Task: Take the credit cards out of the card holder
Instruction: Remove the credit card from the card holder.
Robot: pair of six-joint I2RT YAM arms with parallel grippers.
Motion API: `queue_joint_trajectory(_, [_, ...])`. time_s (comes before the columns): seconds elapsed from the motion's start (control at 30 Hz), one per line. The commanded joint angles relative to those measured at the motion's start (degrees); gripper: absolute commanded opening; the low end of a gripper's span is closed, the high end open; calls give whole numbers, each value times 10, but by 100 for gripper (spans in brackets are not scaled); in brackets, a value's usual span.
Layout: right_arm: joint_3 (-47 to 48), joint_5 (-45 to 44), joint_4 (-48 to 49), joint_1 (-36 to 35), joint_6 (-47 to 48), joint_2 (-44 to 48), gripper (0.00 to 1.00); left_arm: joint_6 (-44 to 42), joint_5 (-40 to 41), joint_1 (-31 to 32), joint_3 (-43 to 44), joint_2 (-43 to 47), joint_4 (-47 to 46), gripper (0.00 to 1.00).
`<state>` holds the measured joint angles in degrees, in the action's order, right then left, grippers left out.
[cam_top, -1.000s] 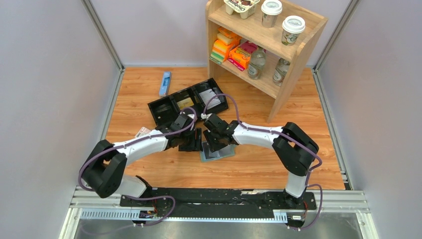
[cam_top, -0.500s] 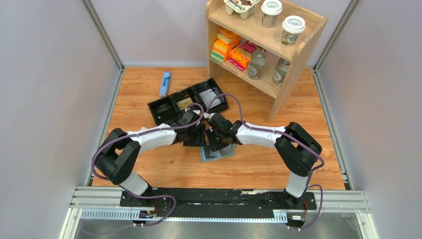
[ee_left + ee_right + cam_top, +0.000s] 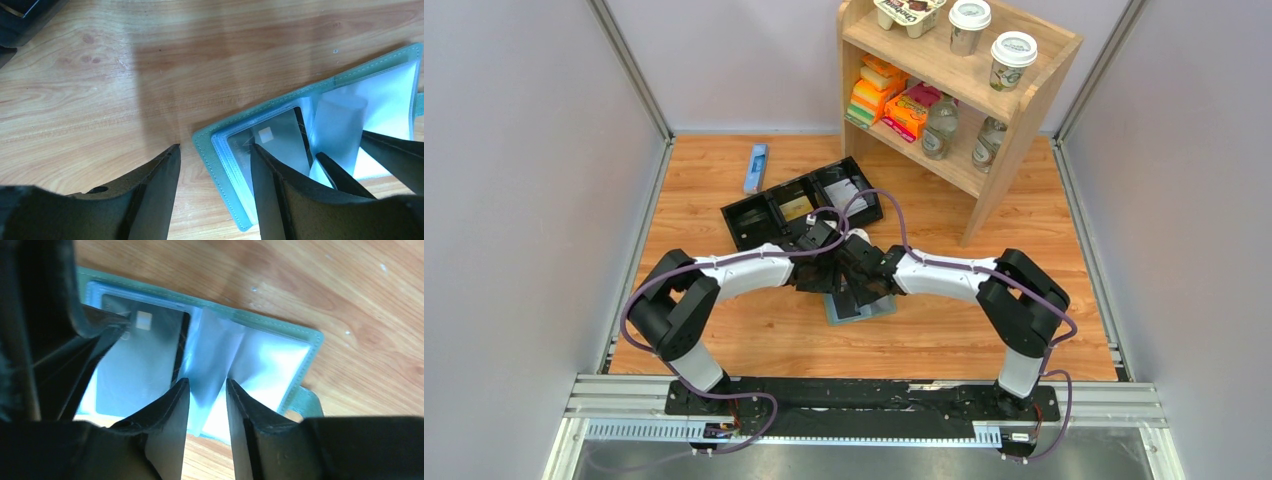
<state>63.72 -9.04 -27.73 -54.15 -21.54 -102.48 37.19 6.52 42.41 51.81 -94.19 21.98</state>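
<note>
Crowding is the chief hazard. Both pincers work over the card holder (image 3: 871,309), which lies open and flat on the wooden table (image 3: 100,75), just in front of the black tray (image 3: 749,225) and between the two arms.

The left gripper (image 3: 214,150) has its jaws well apart, holding nothing. One finger is over the holder's panel where a grey card (image 3: 140,360) sits in its clear pocket, and the other is over bare wood beside the holder's edge.

The right gripper (image 3: 206,385) has its jaws only narrowly apart, with a raised clear sleeve leaf (image 3: 210,355) standing between them. Whether they actually pinch the leaf cannot be told.

Several things could go wrong:
- **Finger contact:** the fingers of the two arms sit very close together, so a small sideways move could knock one against the other.
- **Holder lifting or tearing:** if the right jaws pull up on the leaf while nothing pins the holder down, the whole light wallet may rise or slide, or the thin plastic may crease or tear.
- **Card trapped:** if the left finger presses down on the card, it may trap the card in its pocket instead of drawing it out.
- **Pad slipping:** the slick sleeve gives a pad little to grip.
</note>
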Motion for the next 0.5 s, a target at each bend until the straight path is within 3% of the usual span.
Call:
queue_joint_trajectory(0.0, [14,-78,-40,-17,-5,5,39,-16,44,10,-21,-78,83,63])
queue_joint_trajectory(0.33, [-7,-293,-134,6,-117,75,55,-19,31,12,-19,-86,88,62])
queue_joint_trajectory(0.47, [-28,-284,-99,6,-98,158,56,-20,21,13,-19,-75,83,62])
